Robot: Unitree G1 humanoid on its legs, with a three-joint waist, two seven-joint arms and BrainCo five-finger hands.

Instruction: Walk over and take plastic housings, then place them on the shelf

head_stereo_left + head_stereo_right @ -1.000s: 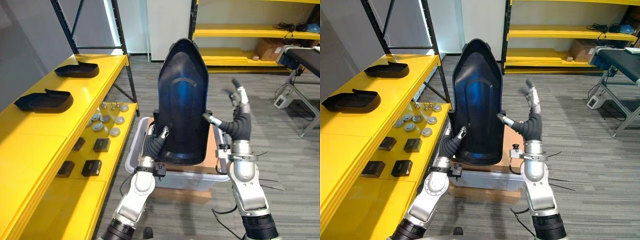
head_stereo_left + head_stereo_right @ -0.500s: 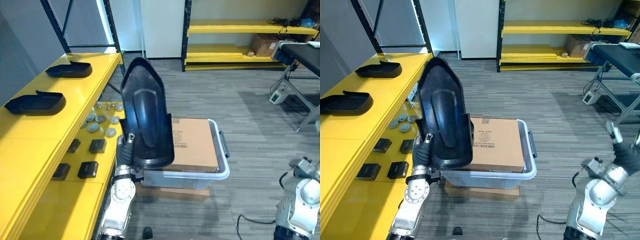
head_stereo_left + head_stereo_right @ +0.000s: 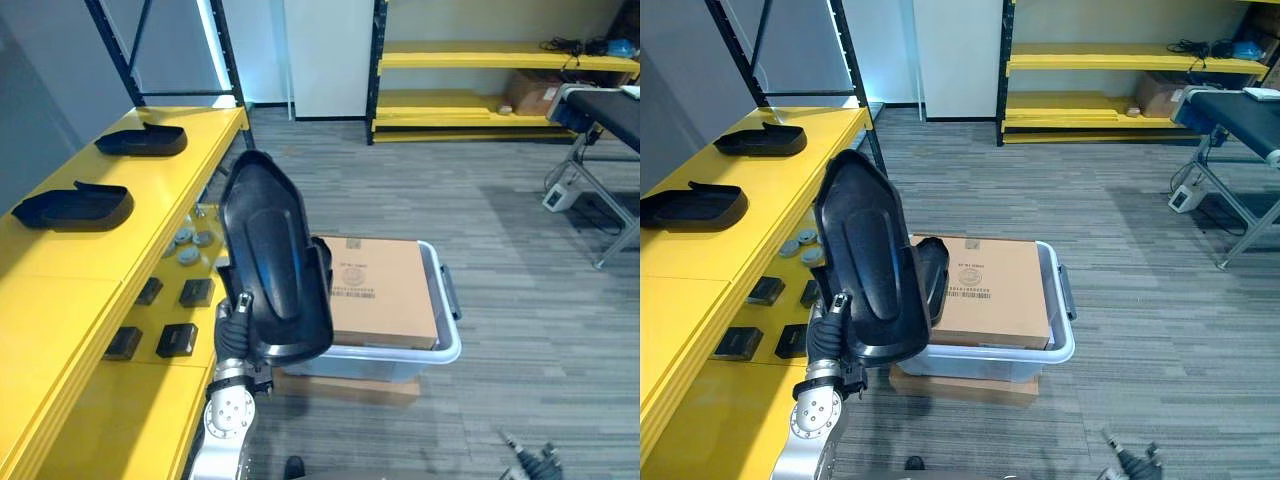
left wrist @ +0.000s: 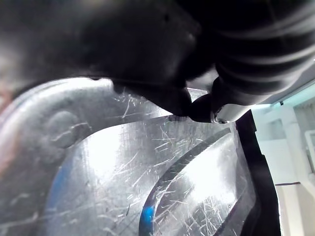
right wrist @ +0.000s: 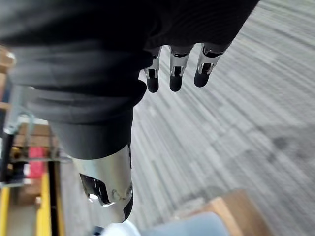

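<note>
The left robot hand (image 3: 236, 325) grasps a large black plastic housing (image 3: 272, 262) by its lower edge. The thumb lies on the glossy front face. The fingers go behind the shell, so their curl appears to close round the rim rather than showing plainly. The housing stands nearly upright, its narrow end uppermost and leaning a little toward the yellow shelf (image 3: 60, 275). It is held in the air between that shelf and a pale plastic bin (image 3: 447, 335) on the floor. A cardboard box (image 3: 385, 290) sits in the bin. In the left wrist view the scratched, shiny surface of the housing is very close to the camera.

Two more black housings (image 3: 141, 140) (image 3: 72, 205) lie flat on the top level of the shelf, well apart from each other. On the lower level there are small black blocks (image 3: 181, 338) and, farther along, a cluster of grey discs (image 3: 189, 245).

The right robot hand (image 5: 176, 73) hangs low over the grey striped floor, its fingers relaxed and holding nothing.
</note>
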